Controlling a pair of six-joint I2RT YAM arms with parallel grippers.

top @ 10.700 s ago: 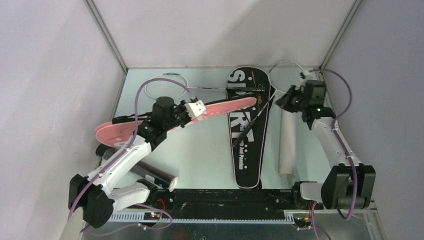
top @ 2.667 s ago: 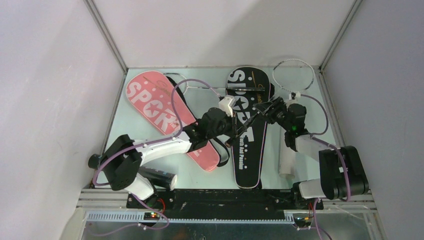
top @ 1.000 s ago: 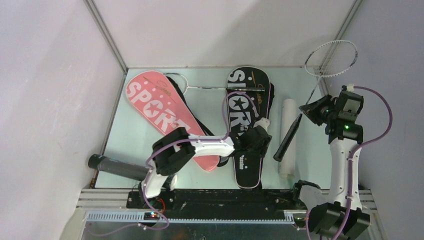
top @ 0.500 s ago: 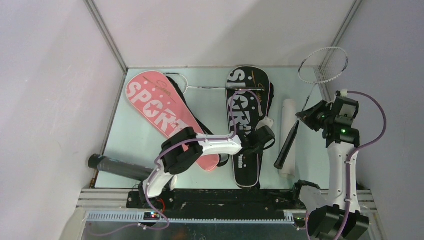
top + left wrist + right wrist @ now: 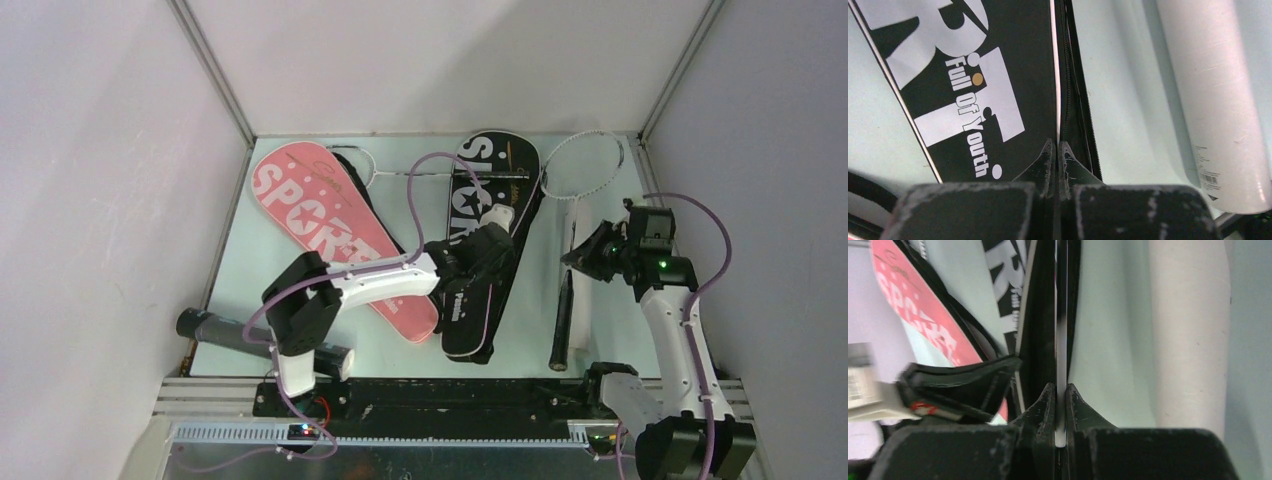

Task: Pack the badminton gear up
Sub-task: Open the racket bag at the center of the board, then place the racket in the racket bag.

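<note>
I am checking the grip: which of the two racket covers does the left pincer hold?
The black cover, pinched at its zipper edge by the left pincer. The pink cover lies flat beside it, touched by no pincer.

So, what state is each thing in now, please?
left gripper: shut on the black cover.
right gripper: shut on the white racket.
black cover: lying, one edge pinched.
white racket: held by its shaft.
pink cover: lying flat, not held.
white tube: lying on its side.
black tube: lying on its side.
second racket: lying flat, head partly hidden.
</note>
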